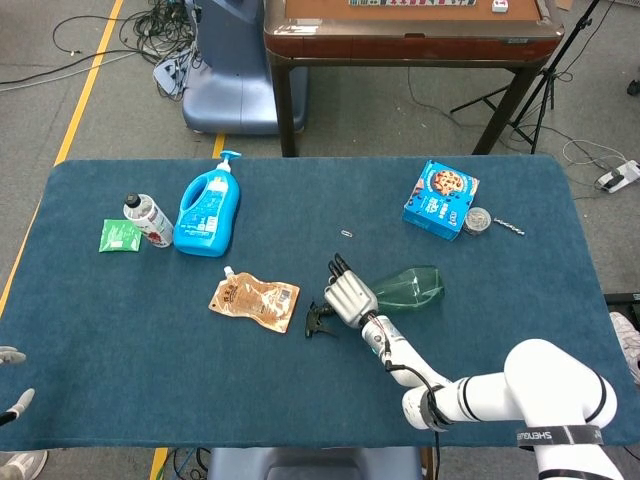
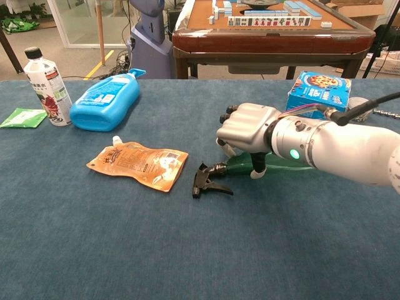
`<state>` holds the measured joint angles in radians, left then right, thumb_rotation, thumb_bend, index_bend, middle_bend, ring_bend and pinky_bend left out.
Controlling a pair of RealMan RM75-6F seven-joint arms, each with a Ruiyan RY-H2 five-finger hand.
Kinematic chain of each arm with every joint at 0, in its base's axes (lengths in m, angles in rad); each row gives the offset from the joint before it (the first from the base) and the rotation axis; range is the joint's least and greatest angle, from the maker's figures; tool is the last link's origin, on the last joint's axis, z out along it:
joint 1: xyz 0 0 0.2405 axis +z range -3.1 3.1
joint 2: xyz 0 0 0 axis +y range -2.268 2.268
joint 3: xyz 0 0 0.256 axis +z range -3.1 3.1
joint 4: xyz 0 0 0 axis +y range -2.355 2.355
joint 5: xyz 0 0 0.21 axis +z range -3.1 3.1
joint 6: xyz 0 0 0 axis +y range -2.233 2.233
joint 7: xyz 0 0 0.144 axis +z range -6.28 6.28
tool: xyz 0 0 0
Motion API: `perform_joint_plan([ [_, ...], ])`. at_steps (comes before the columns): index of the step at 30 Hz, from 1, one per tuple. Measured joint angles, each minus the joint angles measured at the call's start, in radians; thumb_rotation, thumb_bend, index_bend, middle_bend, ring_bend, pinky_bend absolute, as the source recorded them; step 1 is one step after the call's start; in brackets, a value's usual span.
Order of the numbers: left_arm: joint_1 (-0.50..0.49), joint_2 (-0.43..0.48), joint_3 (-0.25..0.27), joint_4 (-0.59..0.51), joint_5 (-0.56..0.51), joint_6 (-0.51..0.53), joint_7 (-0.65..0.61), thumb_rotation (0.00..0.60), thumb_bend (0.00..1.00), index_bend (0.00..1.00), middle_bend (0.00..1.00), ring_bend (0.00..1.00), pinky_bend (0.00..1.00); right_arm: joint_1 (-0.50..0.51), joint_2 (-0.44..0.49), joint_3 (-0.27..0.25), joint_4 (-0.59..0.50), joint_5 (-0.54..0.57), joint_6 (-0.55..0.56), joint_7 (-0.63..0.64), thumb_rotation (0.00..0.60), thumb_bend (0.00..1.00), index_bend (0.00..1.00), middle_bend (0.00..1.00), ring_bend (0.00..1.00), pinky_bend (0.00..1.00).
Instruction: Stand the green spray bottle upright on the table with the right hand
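Green spray bottle point(image 2: 275, 164): lying flat on the table point(image 2: 125, 250), long axis left-right, black trigger head point(image 2: 209, 179) toward the orange pouch point(image 2: 139, 164), neck under the right hand point(image 2: 247, 131), whose fingers curl around it; left hand barely visible.

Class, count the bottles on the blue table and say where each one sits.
3. The green spray bottle lies on its side under the right hand. The blue detergent bottle lies at the far left, and the small white bottle is just left of it.
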<state>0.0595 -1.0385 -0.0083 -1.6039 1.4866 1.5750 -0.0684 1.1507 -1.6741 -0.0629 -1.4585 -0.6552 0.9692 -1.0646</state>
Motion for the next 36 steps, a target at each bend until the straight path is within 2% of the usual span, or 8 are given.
perform_joint_plan([
  [4, 0.001, 0.000, 0.000, 0.001, -0.001, 0.001, -0.001, 0.600, 0.26, 0.39, 0.31, 0.29, 0.16, -0.006, -0.001, 0.002, 0.005, -0.012, -0.006, 0.006, 0.597, 0.36, 0.59, 0.40, 0.14, 0.00],
  [8, 0.003, 0.001, 0.000, 0.001, -0.001, 0.002, -0.002, 0.600, 0.26, 0.39, 0.31, 0.29, 0.16, -0.016, -0.001, 0.003, 0.013, -0.047, -0.003, 0.021, 0.600, 0.45, 0.66, 0.46, 0.21, 0.01],
  [13, 0.003, 0.002, -0.001, -0.002, 0.000, 0.002, 0.000, 0.600, 0.26, 0.39, 0.31, 0.29, 0.16, -0.037, 0.012, 0.022, 0.007, -0.109, 0.002, 0.094, 0.600, 0.48, 0.70, 0.52, 0.28, 0.07],
  [17, 0.003, 0.005, -0.002, -0.007, 0.000, 0.004, 0.002, 0.600, 0.26, 0.39, 0.31, 0.29, 0.16, -0.059, 0.037, 0.047, -0.010, -0.174, 0.008, 0.189, 0.600, 0.48, 0.71, 0.53, 0.30, 0.11],
  [29, 0.002, 0.012, -0.003, -0.023, 0.009, 0.008, 0.013, 0.600, 0.26, 0.39, 0.31, 0.29, 0.16, -0.178, 0.134, 0.145, -0.075, -0.351, 0.050, 0.610, 0.600, 0.48, 0.71, 0.53, 0.30, 0.11],
  [36, -0.001, 0.014, -0.005, -0.034, 0.011, 0.007, 0.023, 0.600, 0.26, 0.39, 0.31, 0.29, 0.16, -0.266, 0.183, 0.218, -0.094, -0.416, 0.074, 0.958, 0.600, 0.48, 0.71, 0.54, 0.31, 0.11],
])
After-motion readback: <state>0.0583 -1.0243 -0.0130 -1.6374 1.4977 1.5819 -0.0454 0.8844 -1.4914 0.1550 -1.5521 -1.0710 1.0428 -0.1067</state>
